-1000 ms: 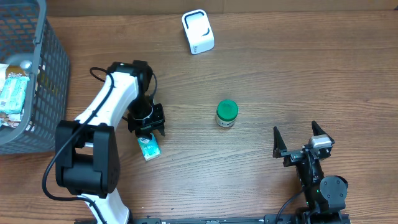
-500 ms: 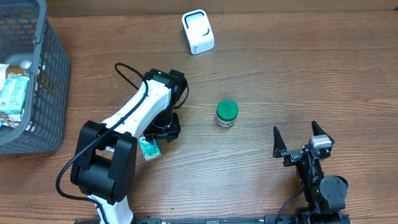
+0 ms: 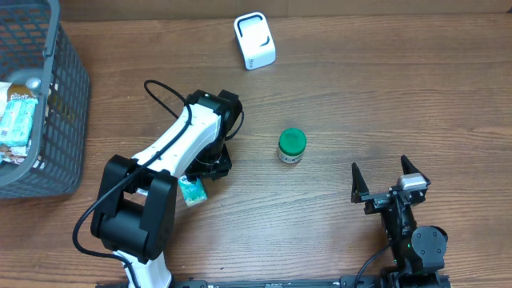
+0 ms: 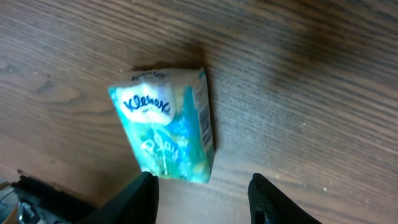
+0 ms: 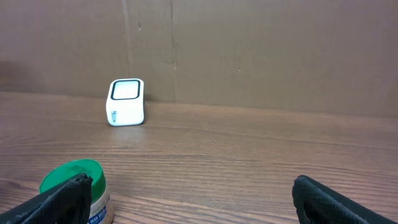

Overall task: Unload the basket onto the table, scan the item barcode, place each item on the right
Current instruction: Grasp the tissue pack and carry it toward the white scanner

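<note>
- Overhead: flat on the wooden table point(image 3: 360, 88), a teal tissue pack point(image 3: 192, 190), just at 7 o'clock of the left gripper point(image 3: 210, 165); print too small to read here.
- Overhead: toward 12 o'clock, a white scanner point(image 3: 254, 40); near the middle, a green-lidded jar point(image 3: 292, 146), label unreadable.
- Overhead: at 10 o'clock, a grey mesh basket point(image 3: 68, 88) holding packets point(image 3: 16, 120) with blurred print.
- Overhead: at 4 o'clock, the right gripper point(image 3: 388, 182), spread wide, pinching nothing.
- Left wrist: reads "Kleenex" in blue on a white oval near the pack's 11 o'clock corner; fine print down its 3 o'clock edge, illegible. Fingers point(image 4: 143, 196) apart at 6 o'clock, bare wood between them, pack just beyond the tips.
- Right wrist: scanner at 10 o'clock with its pale, dark-rimmed window facing the camera, small blue writing below it unreadable; jar at 8 o'clock, label partly cut off; black fingers point(image 5: 329, 199) far apart.
</note>
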